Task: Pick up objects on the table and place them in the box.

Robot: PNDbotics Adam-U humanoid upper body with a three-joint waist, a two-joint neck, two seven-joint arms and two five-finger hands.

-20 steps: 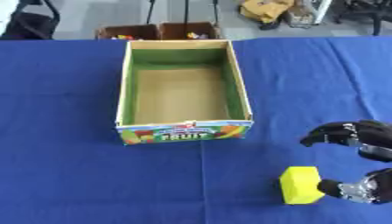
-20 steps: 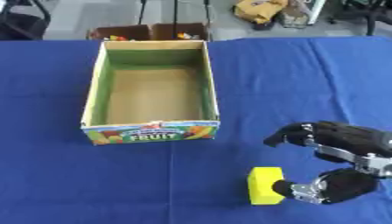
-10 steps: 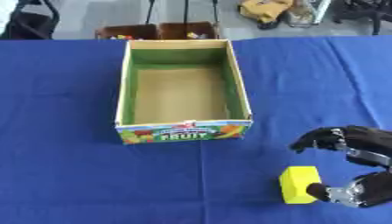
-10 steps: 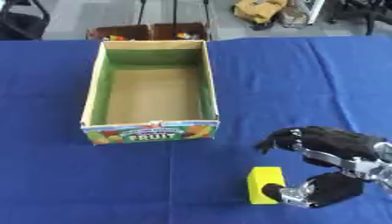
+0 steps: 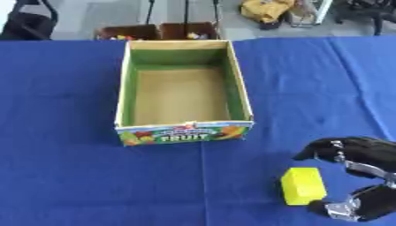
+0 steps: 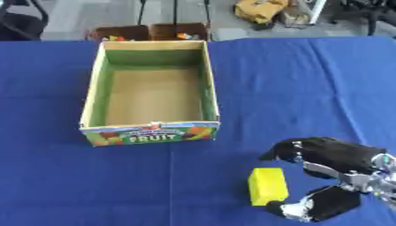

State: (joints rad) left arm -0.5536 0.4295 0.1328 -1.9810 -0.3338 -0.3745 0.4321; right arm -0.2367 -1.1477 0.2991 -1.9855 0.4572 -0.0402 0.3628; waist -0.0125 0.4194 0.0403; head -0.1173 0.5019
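Note:
A yellow block (image 5: 303, 186) lies on the blue tablecloth, in front of and to the right of the cardboard fruit box (image 5: 241, 94), whose inside holds nothing. My right hand (image 6: 334, 154) comes in from the lower right and sits around the block's right side. Its fingers (image 6: 298, 147) arch just beyond the block's far edge and the thumb (image 6: 313, 206) lies at its near right corner. The hand is open and I cannot see it touching the block. My left hand shows in neither view.
Beyond the table's far edge stand two brown bins (image 5: 161, 32) with small coloured items and a yellowish bundle (image 5: 267, 9) on the floor. The blue cloth (image 5: 62, 145) spreads wide to the left of the box.
My right hand has come down, still open, around the yellow block, fingers now over its far side. The block and box have stayed put.

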